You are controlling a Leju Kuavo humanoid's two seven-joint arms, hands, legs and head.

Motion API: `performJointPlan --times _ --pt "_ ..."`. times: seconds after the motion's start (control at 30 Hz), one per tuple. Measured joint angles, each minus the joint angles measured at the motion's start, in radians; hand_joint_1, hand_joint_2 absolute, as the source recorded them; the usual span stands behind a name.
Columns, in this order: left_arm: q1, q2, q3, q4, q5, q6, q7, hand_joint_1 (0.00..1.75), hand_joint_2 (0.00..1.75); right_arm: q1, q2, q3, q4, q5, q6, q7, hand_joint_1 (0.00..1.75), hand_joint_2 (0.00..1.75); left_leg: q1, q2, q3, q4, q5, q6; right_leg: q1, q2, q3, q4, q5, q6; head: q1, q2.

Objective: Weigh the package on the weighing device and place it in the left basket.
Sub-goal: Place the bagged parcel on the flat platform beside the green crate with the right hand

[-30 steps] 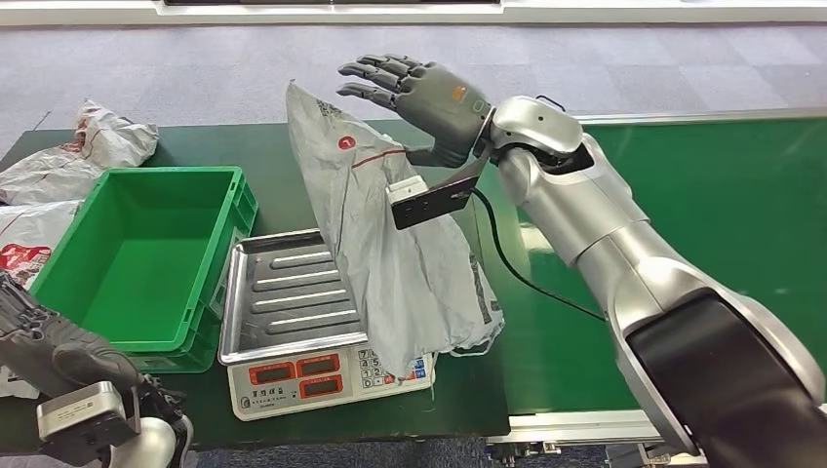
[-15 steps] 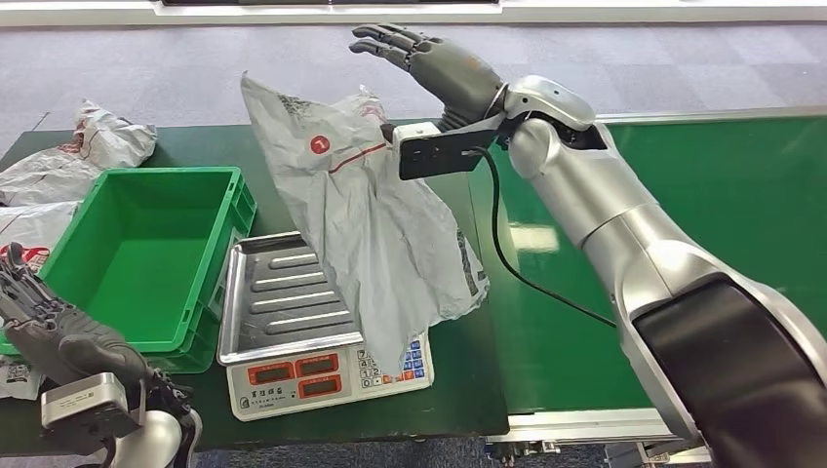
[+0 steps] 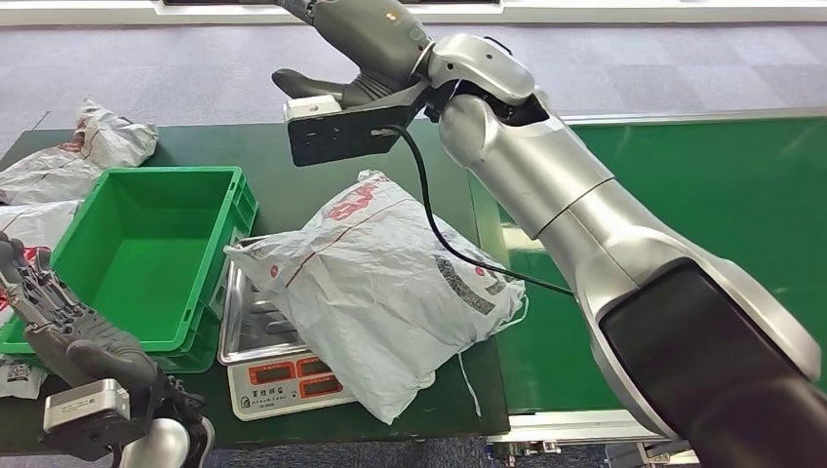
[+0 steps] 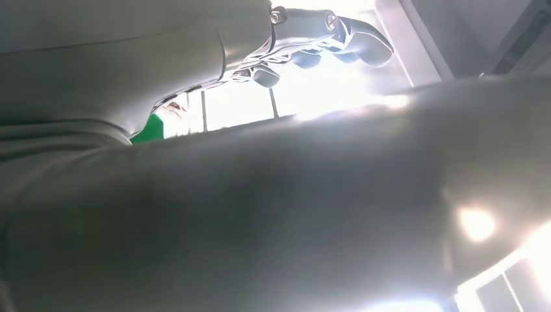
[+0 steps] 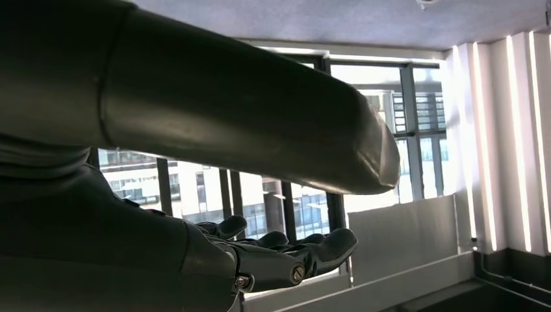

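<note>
The grey plastic mail package (image 3: 380, 283) lies flat across the scale (image 3: 293, 376), covering most of its steel tray (image 3: 243, 322) and hanging over the right side onto the table. High above it, my right hand (image 3: 361, 39) is open with nothing in it; its thumb and fingers (image 5: 286, 255) stand apart in the right wrist view. The green basket (image 3: 137, 253) stands just left of the scale with nothing inside. My left hand (image 3: 59, 322) hovers at the basket's near left corner, fingers (image 4: 325, 39) spread and holding nothing.
More grey packages (image 3: 107, 136) lie on the table left of and behind the basket. A green conveyor belt (image 3: 702, 214) runs along the right. My right forearm and its black wrist camera mount (image 3: 341, 132) hang over the back of the table.
The package left my right hand and fell from upright to flat on the scale. My right hand rose and swung left. My left hand lifted slightly.
</note>
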Motion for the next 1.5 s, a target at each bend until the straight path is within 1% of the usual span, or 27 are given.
performJointPlan --times 0.23,0.33,0.4,0.47,0.5,0.57,0.67,0.77,0.83,0.9,0.93,0.97,1.0,1.03,1.07,1.1,1.13,1.2,1.23,1.3,1.33,1.4,1.5 --pt "0.017 0.001 -0.016 -0.001 -0.021 0.000 0.000 0.00 0.00 -0.064 -0.003 0.017 0.053 -0.039 0.001 0.000 0.00 0.00 0.000 0.000 0.000 0.001 0.000 0.000 0.000 0.000 0.000 0.000 0.000 0.000 0.000 0.000" --pt "0.019 0.001 -0.019 -0.001 -0.048 0.000 0.000 0.00 0.00 -0.082 -0.024 0.017 0.060 -0.047 0.017 0.000 0.00 0.00 0.000 0.000 0.000 0.001 0.000 0.000 0.000 0.000 0.000 0.000 0.000 0.000 0.000 0.000" --pt "0.027 0.001 -0.020 -0.002 -0.074 0.000 0.000 0.00 0.00 -0.086 -0.050 0.017 0.054 -0.041 0.019 -0.002 0.00 0.87 0.000 0.000 0.000 0.001 0.000 0.000 0.000 0.000 0.000 0.000 0.001 0.000 0.000 0.000" --pt "0.045 0.003 -0.020 -0.006 -0.090 0.000 0.000 0.00 0.00 -0.077 -0.089 0.017 0.031 -0.016 0.003 -0.004 0.00 1.75 0.000 0.000 0.001 0.001 0.000 0.000 0.000 -0.001 0.000 0.000 0.001 0.000 0.000 0.000" --pt "0.054 0.006 -0.020 -0.009 -0.092 0.000 0.000 0.00 0.00 -0.067 -0.115 0.017 0.009 0.002 -0.012 -0.004 0.00 1.75 0.000 -0.001 0.001 0.001 0.000 0.000 0.000 -0.001 0.001 0.000 0.001 0.000 0.000 0.000" --pt "0.067 0.016 -0.020 -0.012 -0.085 0.000 0.000 0.00 0.00 -0.040 -0.185 0.017 -0.052 0.043 -0.042 -0.008 0.00 1.75 -0.001 -0.003 0.000 0.002 0.000 0.000 0.000 -0.003 0.001 -0.001 0.001 0.000 0.000 0.000" --pt "0.076 0.036 -0.024 -0.012 -0.070 0.000 0.000 0.00 0.00 0.001 -0.320 0.015 -0.169 0.064 -0.040 -0.019 0.00 1.75 -0.001 -0.007 -0.001 0.004 0.000 0.000 0.000 -0.007 0.002 -0.001 0.001 0.000 0.000 0.000" --pt "0.080 0.047 -0.032 -0.009 -0.070 0.000 0.000 0.00 0.00 0.049 -0.465 -0.004 -0.294 0.034 -0.030 -0.027 0.00 1.75 -0.001 -0.010 -0.001 0.005 0.000 0.001 0.000 -0.010 0.002 -0.002 0.001 0.000 0.000 0.000" --pt "0.081 0.053 -0.038 -0.006 -0.078 0.000 0.000 0.00 0.00 0.106 -0.578 -0.038 -0.395 -0.011 -0.032 -0.027 0.00 0.87 -0.001 -0.012 -0.001 0.006 -0.001 0.002 0.000 -0.012 0.004 -0.003 0.000 0.000 -0.002 0.000" --pt "0.083 0.060 -0.041 -0.005 -0.089 0.000 0.000 0.00 0.00 0.203 -0.712 -0.095 -0.524 -0.085 -0.044 -0.022 0.00 0.00 0.000 -0.015 0.000 0.006 -0.002 0.003 0.002 -0.015 0.006 -0.005 0.000 0.002 -0.004 0.000" --pt "0.084 0.064 -0.042 -0.004 -0.094 0.000 0.000 0.00 0.00 0.272 -0.778 -0.132 -0.596 -0.131 -0.061 -0.019 0.00 0.00 0.001 -0.017 0.001 0.007 -0.003 0.004 0.003 -0.017 0.008 -0.007 -0.001 0.003 -0.004 0.000" --pt "0.086 0.067 -0.042 -0.003 -0.097 0.000 0.000 0.00 0.00 0.357 -0.846 -0.172 -0.664 -0.174 -0.081 -0.016 0.00 0.44 0.003 -0.019 0.002 0.007 -0.003 0.005 0.005 -0.019 0.011 -0.009 -0.002 0.004 -0.004 0.000" --pt "0.087 0.071 -0.042 -0.002 -0.100 0.000 0.000 0.00 0.00 0.461 -0.912 -0.227 -0.743 -0.218 -0.105 -0.012 0.00 0.87 0.005 -0.023 0.003 0.006 -0.004 0.006 0.007 -0.023 0.015 -0.011 -0.004 0.005 -0.004 0.000" --pt "0.090 0.075 -0.042 -0.002 -0.101 0.000 0.000 0.00 0.00 0.587 -0.973 -0.296 -0.827 -0.254 -0.123 -0.003 0.00 1.31 0.007 -0.027 0.004 0.006 -0.006 0.006 0.009 -0.028 0.019 -0.013 -0.006 0.005 -0.002 0.000" --pt "0.093 0.080 -0.042 -0.001 -0.102 0.000 0.000 0.00 0.00 0.727 -1.020 -0.378 -0.911 -0.280 -0.130 0.008 0.00 1.75 0.009 -0.031 0.004 0.006 -0.008 0.006 0.010 -0.031 0.022 -0.014 -0.008 0.005 -0.002 0.000" --pt "0.096 0.085 -0.042 0.000 -0.104 0.000 0.000 0.00 0.00 0.870 -1.051 -0.476 -1.002 -0.298 -0.126 0.027 0.00 1.75 0.010 -0.033 0.002 0.005 -0.010 0.006 0.011 -0.033 0.024 -0.014 -0.010 0.006 -0.001 0.000" --pt "0.098 0.088 -0.042 0.002 -0.106 0.000 0.000 0.00 0.00 1.009 -1.066 -0.576 -1.088 -0.306 -0.113 0.052 0.00 1.75 0.010 -0.033 0.000 0.004 -0.011 0.006 0.010 -0.034 0.025 -0.014 -0.011 0.005 0.000 0.000" --pt "0.099 0.093 -0.042 0.004 -0.112 0.001 0.000 0.00 0.00 1.245 -1.061 -0.757 -1.242 -0.306 -0.086 0.100 0.00 1.75 0.009 -0.032 -0.002 0.003 -0.013 0.005 0.010 -0.034 0.024 -0.014 -0.014 0.004 -0.001 0.000" --pt "0.099 0.093 -0.042 0.006 -0.116 0.001 0.000 0.00 0.00 1.344 -1.049 -0.830 -1.307 -0.301 -0.079 0.120 0.00 1.75 0.009 -0.032 -0.001 0.002 -0.013 0.005 0.010 -0.034 0.023 -0.013 -0.015 0.004 -0.001 0.000" --pt "0.099 0.095 -0.042 0.010 -0.124 0.001 0.000 0.00 0.00 1.507 -1.007 -0.943 -1.416 -0.289 -0.065 0.152 0.00 1.75 0.009 -0.031 0.003 0.001 -0.013 0.004 0.010 -0.033 0.022 -0.013 -0.016 0.003 -0.001 0.000" --pt "0.099 0.095 -0.042 0.012 -0.130 0.001 0.000 0.00 0.00 1.576 -0.974 -0.986 -1.466 -0.280 -0.053 0.171 0.00 1.75 0.009 -0.031 0.006 0.000 -0.013 0.004 0.010 -0.032 0.022 -0.013 -0.016 0.003 -0.001 0.000" --pt "0.099 0.095 -0.042 0.016 -0.138 0.001 0.000 0.00 0.00 1.692 -0.890 -1.049 -1.551 -0.255 -0.025 0.211 0.00 1.75 0.009 -0.030 0.009 -0.001 -0.012 0.003 0.010 -0.031 0.021 -0.012 -0.016 0.002 -0.001 0.000" --pt "0.100 0.095 -0.042 0.020 -0.145 0.001 0.000 0.00 0.00 1.809 -0.767 -1.109 -1.645 -0.224 0.000 0.294 0.00 1.75 0.008 -0.025 0.007 -0.003 -0.013 0.002 0.009 -0.027 0.020 -0.010 -0.017 0.000 -0.001 0.000"
